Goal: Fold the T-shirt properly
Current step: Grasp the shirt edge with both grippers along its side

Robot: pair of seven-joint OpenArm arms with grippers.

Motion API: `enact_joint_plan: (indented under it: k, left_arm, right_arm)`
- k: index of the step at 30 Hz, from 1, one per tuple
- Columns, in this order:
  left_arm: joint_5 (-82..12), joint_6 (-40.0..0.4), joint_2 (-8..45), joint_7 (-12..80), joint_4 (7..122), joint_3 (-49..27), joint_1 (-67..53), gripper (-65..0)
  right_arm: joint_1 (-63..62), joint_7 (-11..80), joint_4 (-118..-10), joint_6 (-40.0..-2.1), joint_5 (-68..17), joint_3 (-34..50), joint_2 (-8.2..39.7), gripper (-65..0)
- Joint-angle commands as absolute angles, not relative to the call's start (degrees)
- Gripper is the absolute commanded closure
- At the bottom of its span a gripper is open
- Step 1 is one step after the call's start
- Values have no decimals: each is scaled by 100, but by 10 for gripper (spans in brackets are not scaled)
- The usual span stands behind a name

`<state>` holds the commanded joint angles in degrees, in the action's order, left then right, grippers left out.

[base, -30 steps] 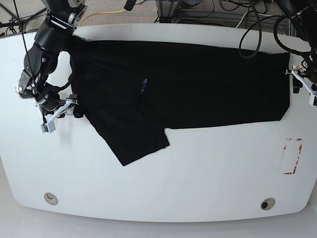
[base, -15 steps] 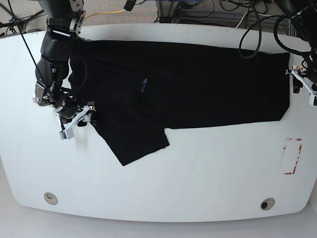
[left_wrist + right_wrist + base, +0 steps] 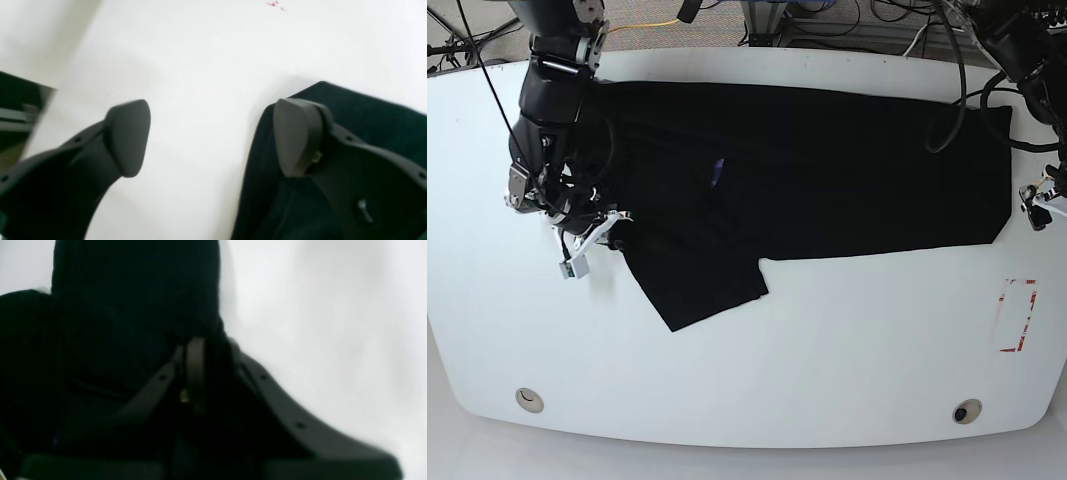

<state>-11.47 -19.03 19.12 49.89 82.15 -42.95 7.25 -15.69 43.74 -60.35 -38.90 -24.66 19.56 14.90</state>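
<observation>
The black T-shirt [image 3: 827,170] lies spread flat across the far half of the white table [image 3: 827,350], with a sleeve [image 3: 702,285] pointing toward the near edge. A small purple print [image 3: 718,170] shows near its middle left. My right gripper [image 3: 595,236] is at the shirt's left edge, and in its wrist view this gripper [image 3: 196,350] is shut on a bunch of the black T-shirt [image 3: 140,290]. My left gripper [image 3: 1035,208] hangs just off the shirt's right side. It [image 3: 213,133] stands open, one fingertip [image 3: 297,133] above the T-shirt's corner [image 3: 367,113], the other fingertip [image 3: 128,136] above bare table.
A red rectangular mark [image 3: 1017,315] sits on the table near the right front. Two round fittings [image 3: 528,399] [image 3: 967,411] lie along the front edge. Cables [image 3: 857,15] trail behind the table's far edge.
The right gripper moved right onto the shirt's left edge and closed on the fabric. The left gripper moved nearer along the shirt's right side toward its lower corner.
</observation>
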Motion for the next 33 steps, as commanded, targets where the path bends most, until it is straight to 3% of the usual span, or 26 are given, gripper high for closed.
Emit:
enact_joint_plan:
  k: [10,22,26,28,30,33]
  left_arm:
    - [-1174,-1912,2026,4488,6897,-3468,1165,-547]
    - [-1191,-1921,2000,4462,6457,-2853,1174,-542]
    - [-1191,-2211,2000,4462,6404,-2853,1174,-539]
    - [-1182,-2325,1982,4462,6404,-2853,1174,-493]
    - [-1165,-2352,1921,4453,6404,-2862,1174,-381]
    - [-1165,-2360,1921,4374,6404,-2862,1174,-142]
  right_arm:
    - [-1578,4374,-6044,-3890,-2466,1956,1420,0]
    - [-1578,4374,-6062,-3890,-2466,1974,1420,0]
    - [-1578,4374,-6062,-3890,-2466,1982,1411,0]
    - [-1578,4374,-6062,-3890,-2466,1982,1411,0]
    - [-1578,4374,-6062,-3890,-2466,1991,1420,0]
    - [-1578,4374,-6062,-3890,-2466,1991,1429,0]
